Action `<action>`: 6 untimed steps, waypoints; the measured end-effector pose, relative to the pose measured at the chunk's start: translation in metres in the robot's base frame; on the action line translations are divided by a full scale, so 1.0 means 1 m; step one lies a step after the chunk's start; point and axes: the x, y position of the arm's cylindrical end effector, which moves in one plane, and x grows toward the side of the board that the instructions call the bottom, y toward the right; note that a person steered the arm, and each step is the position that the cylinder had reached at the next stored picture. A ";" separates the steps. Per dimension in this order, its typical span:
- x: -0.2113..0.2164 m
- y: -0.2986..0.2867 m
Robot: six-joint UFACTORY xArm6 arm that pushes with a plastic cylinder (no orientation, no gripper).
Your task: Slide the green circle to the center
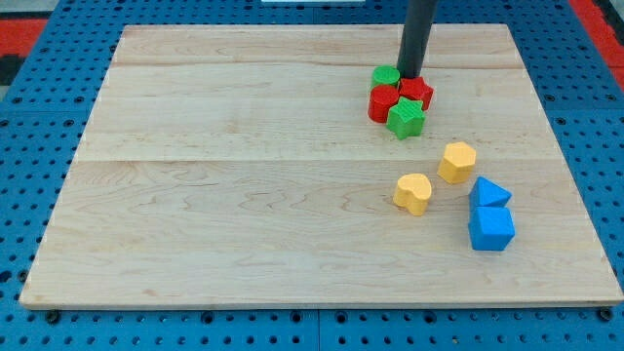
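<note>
Four blocks huddle at the desk's (195,195) upper right; the green circle (385,76) sits top-left among them. My tip (410,77), a bare rod tool holding nothing, touches its right side, apparently placed to shove it leftward.

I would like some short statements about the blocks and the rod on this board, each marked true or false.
1. My tip is at the cluster near the view's top. True.
2. The green circle sits at the board's center. False: it is in that cluster, right of center.
3. Two yellow blocks lie apart. True.
4. The blue blocks are at the view's left. False: lower right.
5. The green star touches red blocks. True.
</note>
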 end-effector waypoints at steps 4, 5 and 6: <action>0.011 -0.098; 0.016 -0.122; 0.040 -0.123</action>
